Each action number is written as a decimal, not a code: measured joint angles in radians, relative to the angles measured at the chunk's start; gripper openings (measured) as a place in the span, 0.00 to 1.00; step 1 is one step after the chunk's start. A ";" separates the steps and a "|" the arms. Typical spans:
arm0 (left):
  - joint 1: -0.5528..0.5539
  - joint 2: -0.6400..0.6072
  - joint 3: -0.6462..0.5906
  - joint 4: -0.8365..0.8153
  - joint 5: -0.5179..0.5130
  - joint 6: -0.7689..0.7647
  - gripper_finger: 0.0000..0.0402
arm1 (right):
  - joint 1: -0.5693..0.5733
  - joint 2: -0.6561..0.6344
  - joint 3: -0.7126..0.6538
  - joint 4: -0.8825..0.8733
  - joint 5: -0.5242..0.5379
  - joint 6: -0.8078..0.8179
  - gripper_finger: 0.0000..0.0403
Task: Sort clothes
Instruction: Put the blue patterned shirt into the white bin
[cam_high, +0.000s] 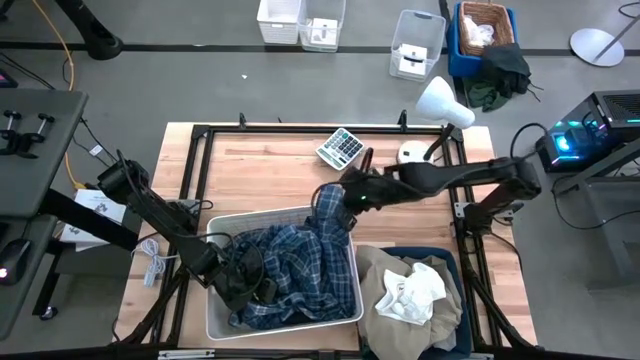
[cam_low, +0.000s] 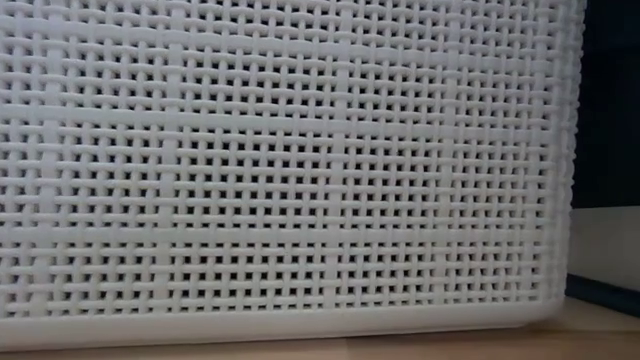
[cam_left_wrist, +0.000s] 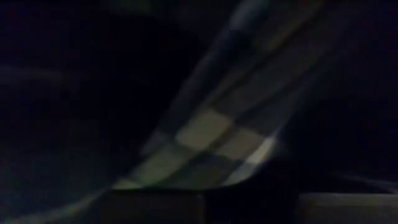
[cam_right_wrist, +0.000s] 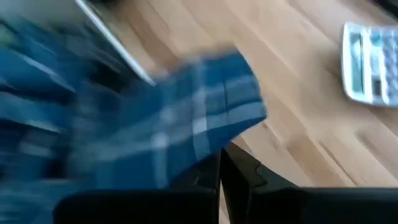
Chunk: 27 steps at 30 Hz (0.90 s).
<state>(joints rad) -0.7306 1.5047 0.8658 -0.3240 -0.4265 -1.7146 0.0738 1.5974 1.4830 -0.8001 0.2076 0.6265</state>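
The blue-and-white plaid shirt (cam_high: 295, 265) lies bunched in a white woven basket (cam_high: 215, 330), whose wall fills the low view (cam_low: 280, 160). My right gripper (cam_high: 335, 197) is shut on a raised part of the shirt over the basket's far right corner. My left gripper (cam_high: 250, 283) is down in the basket among the plaid cloth, which shows close up in its wrist view (cam_left_wrist: 211, 137). The beige khaki garment (cam_high: 378, 272) and the white garment (cam_high: 412, 295) lie in a blue bin (cam_high: 455, 262). The dark grey garment is not seen. My right gripper holds an end of the plaid shirt (cam_right_wrist: 208, 140) between its shut fingers (cam_right_wrist: 233, 180), slanting down from the table's right side. That end is lifted above the basket's rim. The cloth slopes down from it, and the rest lies in the basket.
A calculator (cam_high: 341, 147) lies on the wood at the far middle and shows in the right wrist view (cam_right_wrist: 373, 62). A white lamp (cam_high: 440, 105) stands at the far right. Beyond the table are bins and a dark green-black bundle (cam_high: 497, 75).
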 joint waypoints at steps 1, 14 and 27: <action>0.004 -0.002 0.000 -0.010 0.000 0.006 0.05 | 0.009 -0.010 0.008 0.018 0.002 -0.002 0.00; 0.140 -0.220 -0.001 -0.121 -0.001 0.306 0.13 | 0.119 0.049 0.017 0.284 -0.008 -0.016 0.00; 0.171 -0.381 -0.001 -0.171 -0.050 0.516 0.13 | 0.283 0.293 0.025 0.454 0.004 0.057 0.00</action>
<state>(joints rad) -0.5598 1.1240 0.8650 -0.4955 -0.4763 -1.1985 0.3565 1.8902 1.5083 -0.3459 0.2114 0.6837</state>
